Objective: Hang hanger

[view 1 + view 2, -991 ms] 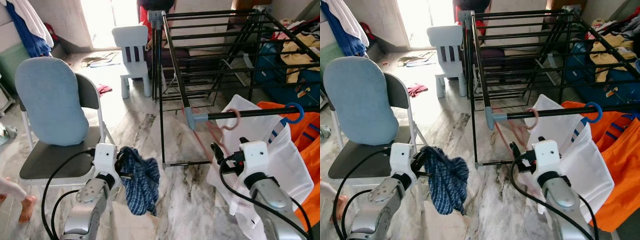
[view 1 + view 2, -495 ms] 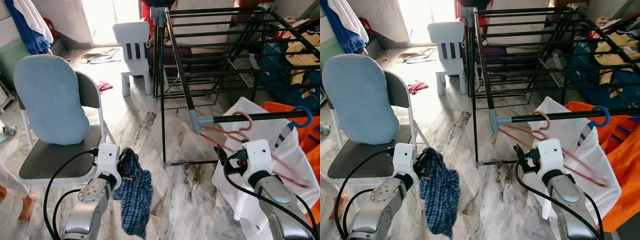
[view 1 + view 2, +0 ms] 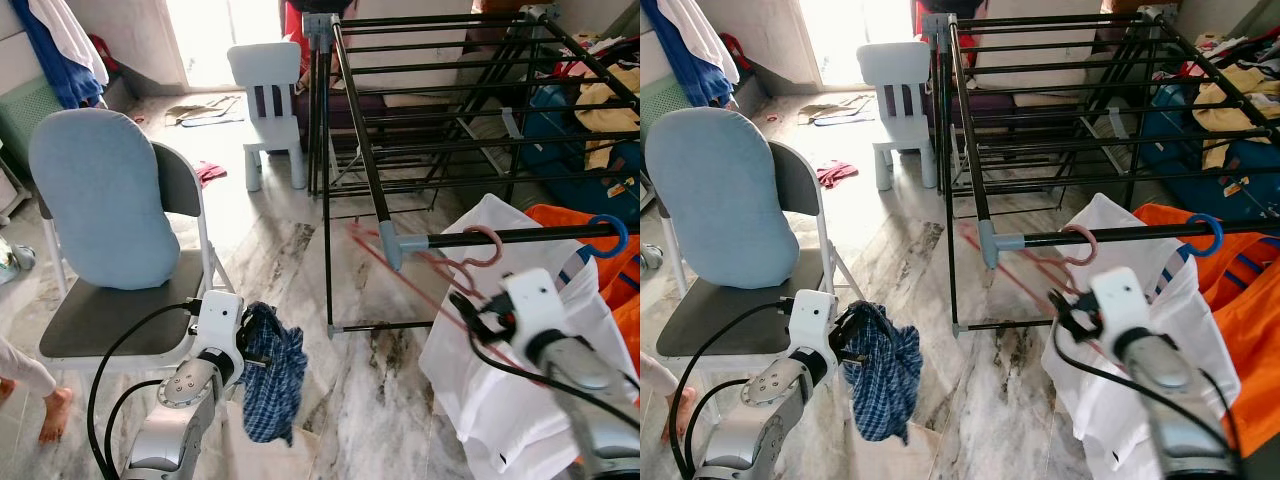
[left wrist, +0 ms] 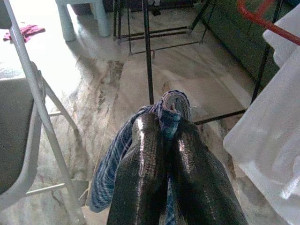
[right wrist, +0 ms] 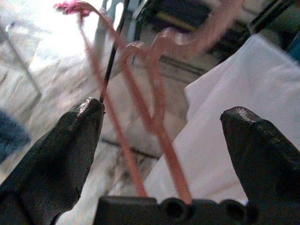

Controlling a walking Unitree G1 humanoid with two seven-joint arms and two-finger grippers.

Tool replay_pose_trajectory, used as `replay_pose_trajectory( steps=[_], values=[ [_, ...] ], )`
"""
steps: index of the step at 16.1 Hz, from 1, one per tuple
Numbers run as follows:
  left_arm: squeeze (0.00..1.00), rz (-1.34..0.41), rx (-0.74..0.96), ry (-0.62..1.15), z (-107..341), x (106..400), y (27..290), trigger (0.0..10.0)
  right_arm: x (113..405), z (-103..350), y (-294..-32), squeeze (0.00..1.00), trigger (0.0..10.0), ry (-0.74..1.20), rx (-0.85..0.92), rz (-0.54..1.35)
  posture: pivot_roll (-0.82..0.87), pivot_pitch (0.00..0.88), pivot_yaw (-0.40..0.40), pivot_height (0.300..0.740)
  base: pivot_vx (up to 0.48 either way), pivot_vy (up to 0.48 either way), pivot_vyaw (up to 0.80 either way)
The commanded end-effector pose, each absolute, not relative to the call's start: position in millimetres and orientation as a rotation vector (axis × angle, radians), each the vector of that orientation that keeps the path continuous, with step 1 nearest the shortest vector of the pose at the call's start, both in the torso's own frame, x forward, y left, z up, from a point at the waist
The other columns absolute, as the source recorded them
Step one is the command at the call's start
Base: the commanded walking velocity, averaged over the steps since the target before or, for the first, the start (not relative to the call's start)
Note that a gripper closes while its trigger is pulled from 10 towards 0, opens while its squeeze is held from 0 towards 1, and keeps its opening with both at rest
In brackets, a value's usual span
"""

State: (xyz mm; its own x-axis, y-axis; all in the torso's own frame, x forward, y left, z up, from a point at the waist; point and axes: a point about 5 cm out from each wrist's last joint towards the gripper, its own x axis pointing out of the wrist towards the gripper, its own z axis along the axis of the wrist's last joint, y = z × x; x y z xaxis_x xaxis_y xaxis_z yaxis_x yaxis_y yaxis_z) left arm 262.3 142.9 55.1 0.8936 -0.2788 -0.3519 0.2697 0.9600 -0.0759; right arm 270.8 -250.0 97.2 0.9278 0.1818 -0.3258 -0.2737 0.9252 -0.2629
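Two claws are in play before a big black drying rack (image 3: pixel 420 100) that stands on the marble floor (image 3: pixel 280 260). Left of the rack is a grey folding chair (image 3: pixel 110 300) with a pale blue cushion (image 3: pixel 100 200) leaning upright against its back, and behind it a small white child's chair (image 3: pixel 268 100) near the bright doorway. At the rack's near rail (image 3: pixel 520 236), a white garment (image 3: pixel 520 400) hangs down, with an orange cloth (image 3: pixel 620 270) just beside it on the right and a blue hanger hook (image 3: pixel 608 232) over the same rail. The pink hanger (image 3: pixel 440 265) has its hook (image 3: pixel 487 243) over that near rail, close to the grey corner joint (image 3: pixel 392 248), and its thin arms slant down towards the floor and into the white garment. The right claw (image 5: pixel 164 154) is blurred in the head views; from its wrist, its two black fingers (image 5: pixel 56 150) stand wide apart, with the hanger's pink wires running between them, touching neither finger. The left claw (image 4: pixel 164 136) hangs low beside the chair seat, clenched on a blue checked cloth (image 3: pixel 270 375) that dangles below it.
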Motion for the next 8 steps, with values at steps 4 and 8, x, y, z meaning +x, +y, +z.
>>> replay_pose_trajectory(
  steps=[4,8],
  values=[
    [0.00,-0.309,0.010,0.365,59,265,142,10.0,271,82,-267,0.00,10.0,0.381,-0.312,0.336,-0.14,0.000,0.033,0.740,0.000,0.000,0.00],
    [0.00,-0.303,0.022,0.370,59,264,144,10.0,274,72,-269,0.00,10.0,0.423,-0.277,0.353,-0.13,0.000,0.033,0.740,0.000,0.000,0.00]
  ],
)
